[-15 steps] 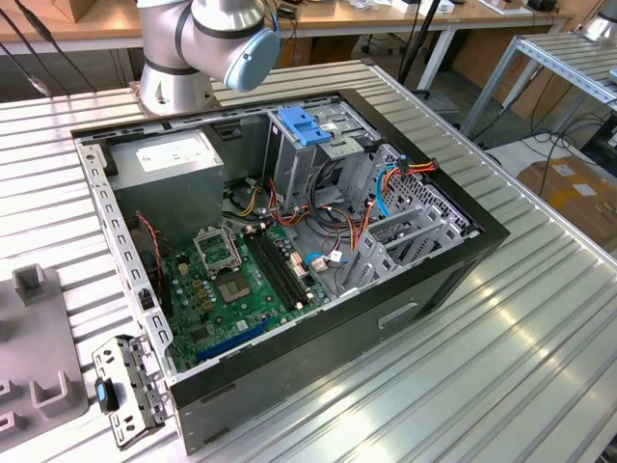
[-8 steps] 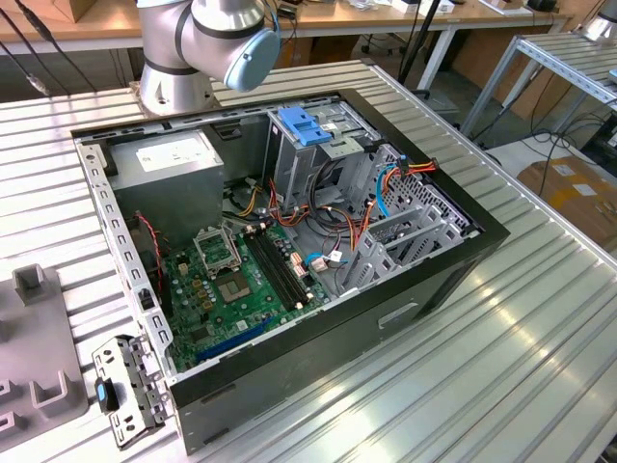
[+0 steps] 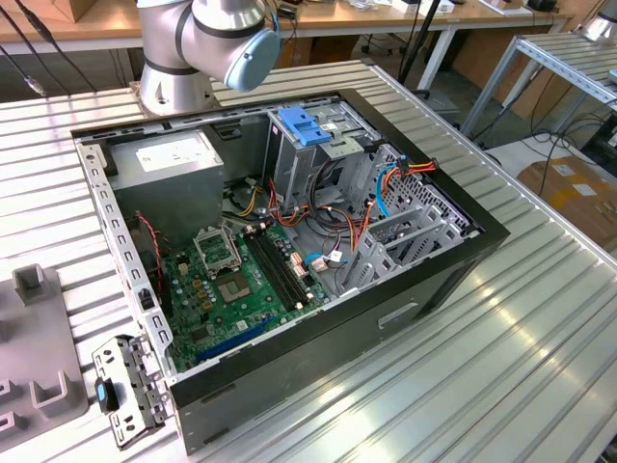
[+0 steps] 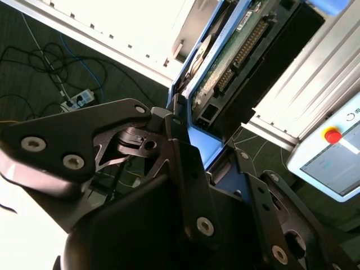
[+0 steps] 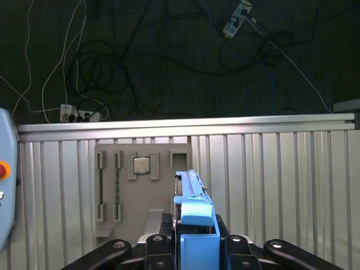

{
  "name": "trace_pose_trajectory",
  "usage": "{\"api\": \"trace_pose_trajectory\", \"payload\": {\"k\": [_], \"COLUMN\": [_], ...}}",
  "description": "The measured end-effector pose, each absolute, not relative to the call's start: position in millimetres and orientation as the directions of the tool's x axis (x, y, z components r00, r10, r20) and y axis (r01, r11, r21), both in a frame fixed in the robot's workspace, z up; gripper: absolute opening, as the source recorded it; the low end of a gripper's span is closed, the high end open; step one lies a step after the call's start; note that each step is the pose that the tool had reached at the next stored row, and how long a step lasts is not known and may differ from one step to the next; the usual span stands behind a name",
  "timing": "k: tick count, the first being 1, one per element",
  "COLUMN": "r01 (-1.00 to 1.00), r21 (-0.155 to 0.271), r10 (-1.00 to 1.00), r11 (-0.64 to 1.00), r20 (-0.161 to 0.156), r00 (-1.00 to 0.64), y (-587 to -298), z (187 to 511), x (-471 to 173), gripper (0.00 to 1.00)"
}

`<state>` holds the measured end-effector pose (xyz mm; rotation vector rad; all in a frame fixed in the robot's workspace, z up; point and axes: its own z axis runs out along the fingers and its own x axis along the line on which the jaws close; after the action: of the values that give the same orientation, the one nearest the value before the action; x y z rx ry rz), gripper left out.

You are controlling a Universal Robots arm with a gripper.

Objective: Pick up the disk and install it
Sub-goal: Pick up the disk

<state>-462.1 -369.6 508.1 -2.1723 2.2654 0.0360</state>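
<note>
Between the clamping fingers of the gripper (image 5: 194, 252), in the first wrist view, the disk (image 5: 192, 194) stands on edge, its long axis pointing straight out from the wrist.

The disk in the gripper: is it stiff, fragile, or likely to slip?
Probably stiff: the disk looks like a flat, rigid slab. Its exposed circuit board looks fragile. The gripper holds it by the smooth blue plastic carrier, so slipping seems possible.

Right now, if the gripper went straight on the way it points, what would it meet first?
Likely the flat grey slotted tray on the ribbed metal table, with the blue-framed silver disk in the gripper leading; depth is unclear.
</note>
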Motion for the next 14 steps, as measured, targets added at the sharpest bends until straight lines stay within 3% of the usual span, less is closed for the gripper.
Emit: {"api": "trace_pose_trajectory", "payload": {"k": [14], "r01": [-0.999], "r21": [0.015], "r10": [-0.999], "r11": [0.042], "r20": [-0.018], "r00": [-0.042], "y": [-369.6], "z": [508.0], "x": [-443.5], "gripper": [0.37]}}
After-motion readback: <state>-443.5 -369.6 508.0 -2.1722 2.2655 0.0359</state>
